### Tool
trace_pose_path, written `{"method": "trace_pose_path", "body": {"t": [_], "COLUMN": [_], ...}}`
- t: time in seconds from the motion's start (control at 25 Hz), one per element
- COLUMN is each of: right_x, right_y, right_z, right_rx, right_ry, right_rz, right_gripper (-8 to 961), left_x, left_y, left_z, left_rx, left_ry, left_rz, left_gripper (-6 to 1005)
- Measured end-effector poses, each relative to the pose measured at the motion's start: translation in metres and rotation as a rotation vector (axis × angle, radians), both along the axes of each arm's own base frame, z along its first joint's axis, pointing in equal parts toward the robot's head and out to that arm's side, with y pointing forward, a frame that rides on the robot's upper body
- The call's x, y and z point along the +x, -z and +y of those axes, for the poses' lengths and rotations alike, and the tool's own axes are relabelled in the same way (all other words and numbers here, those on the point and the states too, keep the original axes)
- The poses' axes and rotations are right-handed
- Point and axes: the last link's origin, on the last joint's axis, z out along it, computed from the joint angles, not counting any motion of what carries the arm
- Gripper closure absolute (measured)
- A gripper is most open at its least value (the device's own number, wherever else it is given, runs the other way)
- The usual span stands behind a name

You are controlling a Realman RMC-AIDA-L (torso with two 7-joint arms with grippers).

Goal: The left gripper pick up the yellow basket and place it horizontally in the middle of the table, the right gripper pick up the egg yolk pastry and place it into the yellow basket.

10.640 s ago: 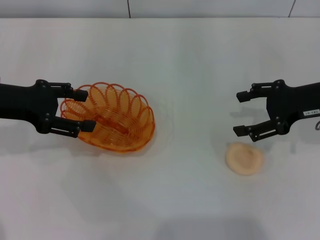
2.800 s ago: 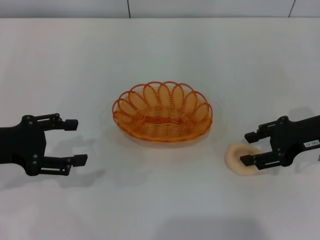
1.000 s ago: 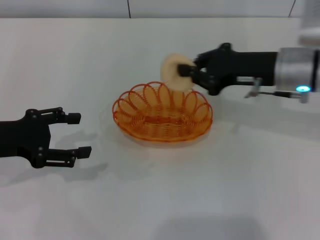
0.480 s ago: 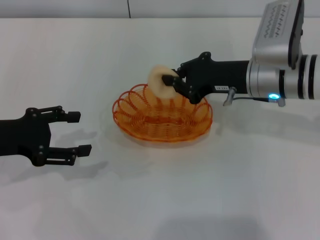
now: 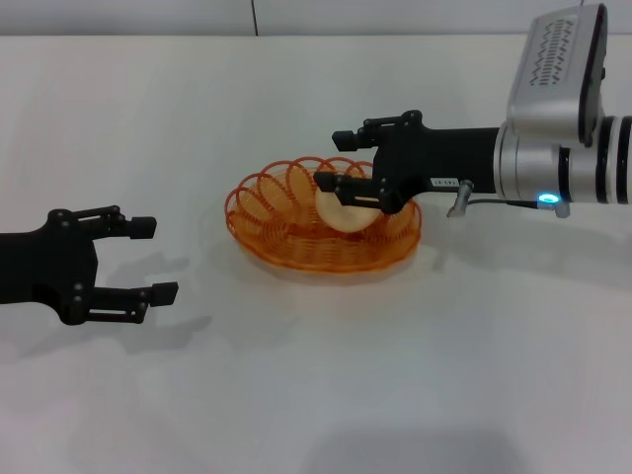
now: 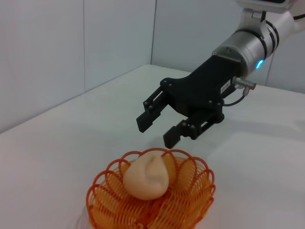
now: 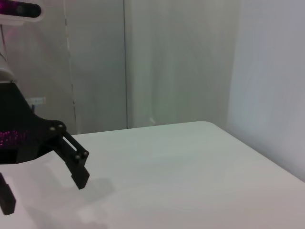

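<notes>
The orange basket [image 5: 288, 257] lies lengthwise at the middle of the table [image 5: 316, 385]. The egg yolk pastry [image 5: 344, 210] rests inside it, tilted against the wires on the basket's right half. My right gripper [image 5: 333, 159] hovers open and empty just above the pastry. In the left wrist view the right gripper [image 6: 156, 132] stands clear of the pastry [image 6: 145, 175] in the basket [image 6: 198, 198]. My left gripper [image 5: 153, 260] is open and empty, low over the table well left of the basket. It also shows in the right wrist view [image 7: 44, 193].
The white table stretches bare around the basket. A wall with a dark seam [image 5: 253, 17] runs along the far edge. The right arm's silver-white segment [image 5: 558, 163] with its lit ring reaches in from the right.
The right gripper has come down over the basket and opened. The pastry has dropped from its fingers into the basket. The left arm has stayed put.
</notes>
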Motion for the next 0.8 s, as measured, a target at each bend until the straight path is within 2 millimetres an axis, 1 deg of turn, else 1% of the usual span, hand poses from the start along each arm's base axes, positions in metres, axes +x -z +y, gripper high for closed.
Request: {"method": "trace_pose_path", "body": {"t": [0.16,0.24,0.28,0.44,0.52,0.68,0.8], "right_x": [0.001,0.004,0.006,0.028,0.04,0.059,0.065], "right_y": [-0.003,-0.011,-0.016,-0.043,-0.059,-0.077,-0.078], "right_z": [-0.002,-0.007,-0.008,-0.014,-0.018,-0.029,-0.033], "right_rx": [-0.018,-0.052,-0.057,-0.087,-0.102,-0.148,-0.164], "right_ry": [-0.008,-0.023,-0.023,-0.024,-0.018,-0.023,-0.033], "right_rz": [0.008,0.022,0.028,0.036,0.034,0.0,-0.026], "right_gripper": [536,499,452,265,201,73,70], "left_x": [-0.001,-0.001,-0.002,-0.001,-0.001,-0.001,0.001], "left_y": [0.0,-0.001,-0.001,0.0,0.0,-0.001,0.0], "left_z": [-0.001,-0.001,-0.001,-0.001,-0.001,0.0,0.002], "left_rx": [0.0,0.0,-0.001,-0.005,-0.006,-0.006,-0.022], "left_ry": [-0.002,-0.004,-0.004,-0.002,-0.001,0.001,0.003], "left_rz": [0.001,0.001,0.002,0.003,0.004,0.006,0.016], "left_gripper": [139,139,139,139,139,139,139]}}
